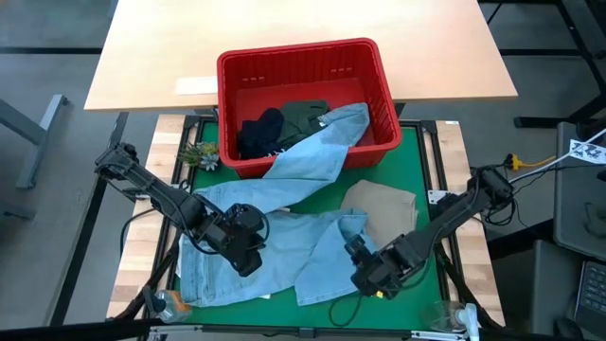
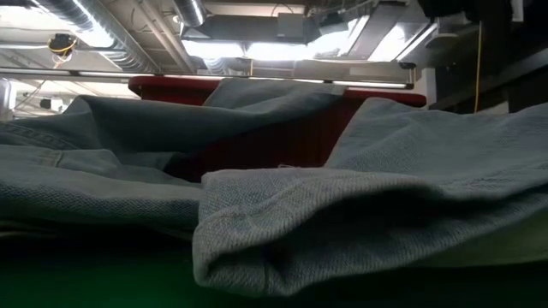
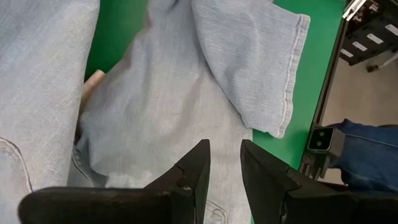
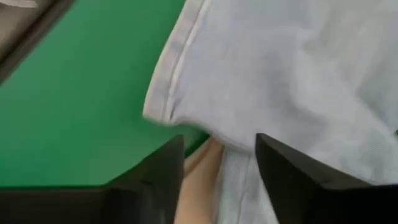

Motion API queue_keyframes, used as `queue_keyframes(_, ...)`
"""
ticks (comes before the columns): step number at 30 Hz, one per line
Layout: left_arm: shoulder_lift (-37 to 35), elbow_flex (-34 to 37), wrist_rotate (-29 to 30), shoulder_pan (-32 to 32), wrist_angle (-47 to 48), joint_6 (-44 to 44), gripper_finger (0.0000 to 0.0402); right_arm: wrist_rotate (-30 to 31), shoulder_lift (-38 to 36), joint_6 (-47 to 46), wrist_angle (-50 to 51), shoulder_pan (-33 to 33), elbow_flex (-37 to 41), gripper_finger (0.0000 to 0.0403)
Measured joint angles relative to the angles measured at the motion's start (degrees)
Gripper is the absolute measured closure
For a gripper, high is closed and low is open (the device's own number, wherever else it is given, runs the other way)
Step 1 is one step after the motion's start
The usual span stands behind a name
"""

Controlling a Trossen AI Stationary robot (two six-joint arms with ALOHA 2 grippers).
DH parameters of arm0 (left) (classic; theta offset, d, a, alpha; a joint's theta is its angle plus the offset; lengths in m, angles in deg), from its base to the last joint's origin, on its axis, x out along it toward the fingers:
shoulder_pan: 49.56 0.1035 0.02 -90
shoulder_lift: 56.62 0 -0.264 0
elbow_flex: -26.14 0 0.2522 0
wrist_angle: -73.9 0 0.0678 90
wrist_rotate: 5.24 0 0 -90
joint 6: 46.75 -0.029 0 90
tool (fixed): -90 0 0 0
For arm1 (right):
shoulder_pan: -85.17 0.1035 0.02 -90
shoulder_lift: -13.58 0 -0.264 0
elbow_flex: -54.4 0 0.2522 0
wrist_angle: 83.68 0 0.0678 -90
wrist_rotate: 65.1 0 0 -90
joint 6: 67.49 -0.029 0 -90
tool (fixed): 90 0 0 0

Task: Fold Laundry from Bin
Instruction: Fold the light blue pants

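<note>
Light blue jeans (image 1: 284, 218) lie spread on the green mat (image 1: 417, 152). One leg runs up over the near rim of the red bin (image 1: 298, 49), which holds dark garments (image 1: 260, 133). A khaki cloth (image 1: 383, 208) lies to the right, partly under a jeans leg. My left gripper (image 1: 250, 260) hovers over the jeans' left part, its fingers (image 3: 224, 149) a narrow gap apart with nothing between them. My right gripper (image 1: 363, 278) stands open over a leg's hem (image 4: 165, 93), with khaki cloth showing beneath it. In the low view, denim folds (image 2: 360, 214) hide part of the red bin.
A light wooden table (image 1: 284, 28) stands beyond the bin. A small green plant-like thing (image 1: 199, 153) lies left of the bin. Clear small objects sit at the mat's near corners (image 1: 166, 303) (image 1: 445, 317). Bare green mat shows right of the bin and along the near edge.
</note>
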State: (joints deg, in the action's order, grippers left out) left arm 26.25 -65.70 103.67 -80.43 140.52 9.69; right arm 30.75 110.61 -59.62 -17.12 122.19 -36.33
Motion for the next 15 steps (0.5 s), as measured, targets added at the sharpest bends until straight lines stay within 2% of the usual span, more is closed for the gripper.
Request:
queue_keyframes(6, 0.0, 0.0, 0.0, 0.0, 0.0, 0.0, 0.0316, 0.5, 3.2, 6.5, 1.0, 0.6, 0.0, 0.0148)
queue_keyframes(15, 0.0, 0.0, 0.0, 0.0, 0.0, 0.0, 0.0316, 2.8, 6.7, 15.9, -2.8, 0.5, 0.0, 0.0163)
